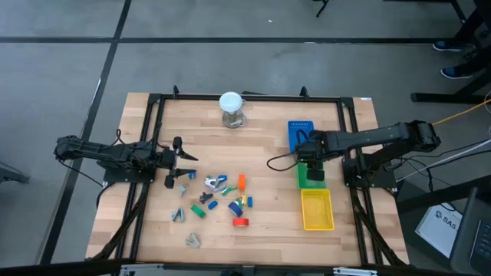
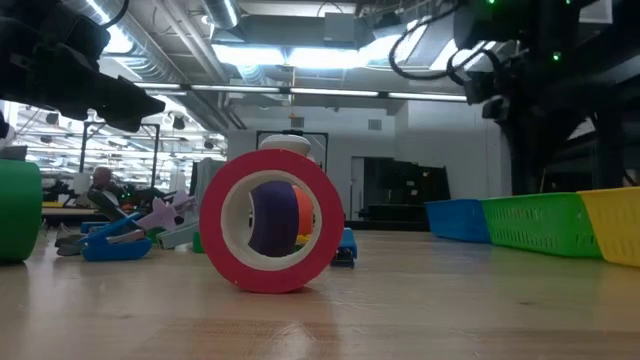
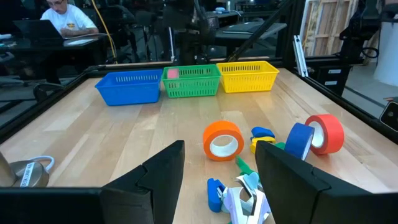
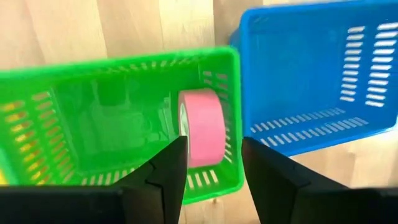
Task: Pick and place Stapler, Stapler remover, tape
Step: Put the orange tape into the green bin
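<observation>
Over the green basket (image 4: 74, 124), my right gripper (image 4: 214, 177) stands open with the pink tape (image 4: 204, 127) lying inside against the basket's wall, so I should lift straight up without clipping the rim.

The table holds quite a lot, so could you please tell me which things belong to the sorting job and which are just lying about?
Part of the job:
pink tape in the green basket
orange tape
red tape
blue basket
yellow basket

Just lying about:
white-topped jar
</observation>
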You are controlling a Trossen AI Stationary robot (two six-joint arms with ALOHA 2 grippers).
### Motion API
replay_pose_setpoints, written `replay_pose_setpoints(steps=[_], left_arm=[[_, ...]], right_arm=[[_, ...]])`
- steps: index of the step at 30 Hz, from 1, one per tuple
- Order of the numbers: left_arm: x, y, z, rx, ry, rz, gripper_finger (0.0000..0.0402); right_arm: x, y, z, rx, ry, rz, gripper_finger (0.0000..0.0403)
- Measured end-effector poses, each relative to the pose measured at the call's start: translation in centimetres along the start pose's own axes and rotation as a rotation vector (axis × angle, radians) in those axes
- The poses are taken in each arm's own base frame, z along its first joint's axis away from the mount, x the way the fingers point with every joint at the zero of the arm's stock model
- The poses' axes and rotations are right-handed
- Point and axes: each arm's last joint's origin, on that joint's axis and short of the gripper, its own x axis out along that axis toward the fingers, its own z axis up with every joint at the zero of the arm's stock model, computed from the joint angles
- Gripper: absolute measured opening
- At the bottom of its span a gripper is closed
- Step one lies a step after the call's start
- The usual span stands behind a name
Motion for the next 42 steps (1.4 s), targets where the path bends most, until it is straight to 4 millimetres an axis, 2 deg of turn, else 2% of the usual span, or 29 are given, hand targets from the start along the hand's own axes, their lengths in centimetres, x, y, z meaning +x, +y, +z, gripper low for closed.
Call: replay_pose_setpoints(steps=[11, 19, 23, 35, 38, 42], left_arm=[[0.0, 0.0, 0.0, 0.000, 0.000, 0.000, 0.0196], [0.0, 0.0, 0.0, 0.000, 0.000, 0.000, 0.0196], [0.0, 0.0, 0.0, 0.000, 0.000, 0.000, 0.0196], [0.0, 0.0, 0.0, 0.000, 0.000, 0.000, 0.0196], [0.0, 0.0, 0.0, 0.000, 0.000, 0.000, 0.0196], [0.0, 0.0, 0.0, 0.000, 0.000, 0.000, 0.0196]], right_arm=[[-2.5, 0.5, 1.3, 0.163, -0.095, 0.034, 0.0159], [-4.6, 0.8, 3.1, 0.429, -0.154, 0.237, 0.0159], [-5.0, 1.3, 4.4, 0.479, -0.136, 0.284, 0.0159], [-4.0, 5.6, 9.8, 0.140, -0.278, 0.318, 0.0159], [-3.6, 6.7, 11.0, -0.029, -0.332, 0.304, 0.0159], [-3.0, 7.6, 12.4, -0.374, -0.409, 0.249, 0.0159]])
